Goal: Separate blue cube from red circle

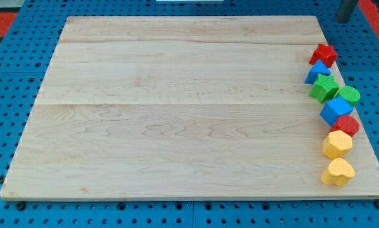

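Observation:
The blue cube sits near the right edge of the wooden board, touching the red circle just below and to its right. Both are part of a column of blocks along the right edge. A dark rod shows at the view's top right corner, beyond the board's far edge, well above the column; its lower end, my tip, is far from the blue cube and the red circle.
In the same column from top to bottom: a red star, a blue triangular block, a green star, a green circle, then a yellow hexagon and a yellow heart. A blue pegboard surrounds the board.

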You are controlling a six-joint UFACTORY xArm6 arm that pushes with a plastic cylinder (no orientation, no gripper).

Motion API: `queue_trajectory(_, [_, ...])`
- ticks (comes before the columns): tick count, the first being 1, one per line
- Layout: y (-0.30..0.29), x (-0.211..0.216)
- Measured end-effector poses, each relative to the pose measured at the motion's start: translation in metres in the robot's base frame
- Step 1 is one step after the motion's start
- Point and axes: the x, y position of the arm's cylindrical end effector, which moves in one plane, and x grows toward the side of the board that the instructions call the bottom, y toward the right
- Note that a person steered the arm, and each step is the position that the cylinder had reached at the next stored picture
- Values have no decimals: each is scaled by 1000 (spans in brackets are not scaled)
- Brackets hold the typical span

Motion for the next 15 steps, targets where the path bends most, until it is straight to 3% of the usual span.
queue_trajectory(2, [0, 21])
queue_trajectory(3, [-2, 84])
queue_trajectory(6, [0, 125])
queue_trajectory(8, [0, 246])
queue_trajectory(15, [-61, 258])
